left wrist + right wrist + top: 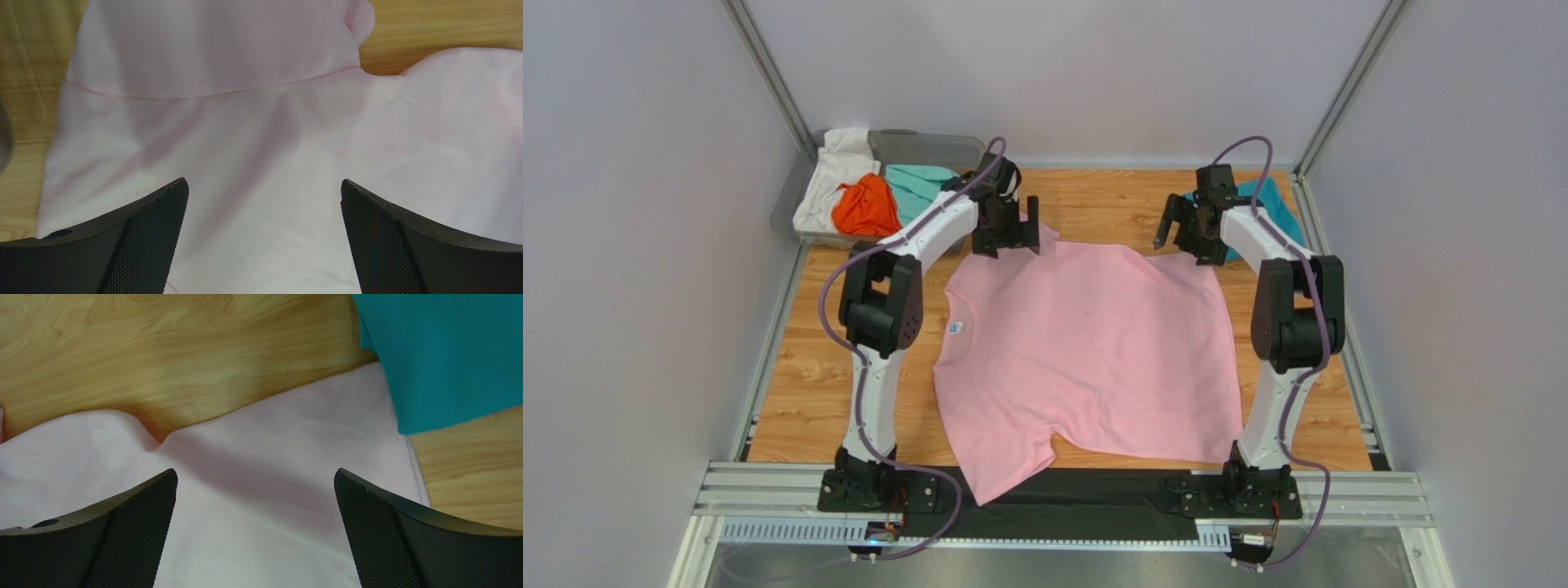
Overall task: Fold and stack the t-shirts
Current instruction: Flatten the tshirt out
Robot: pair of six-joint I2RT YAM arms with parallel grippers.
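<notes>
A light pink t-shirt (1087,349) lies spread flat on the wooden table, neck with a small blue label (955,327) at the left. My left gripper (1005,239) is open and empty above its far left sleeve (215,49). My right gripper (1179,233) is open and empty above the far right corner of the pink shirt (276,471). A teal-blue t-shirt (1274,206) lies at the far right of the table; in the right wrist view it (442,349) overlaps the pink hem. Orange (865,206), mint-green (922,186) and white (824,184) shirts lie in a bin.
A clear plastic bin (946,147) stands at the far left corner holding the bunched shirts. White walls and metal posts enclose the table (805,392). A black strip (1100,488) and metal rail run along the near edge, with the pink sleeve overhanging it.
</notes>
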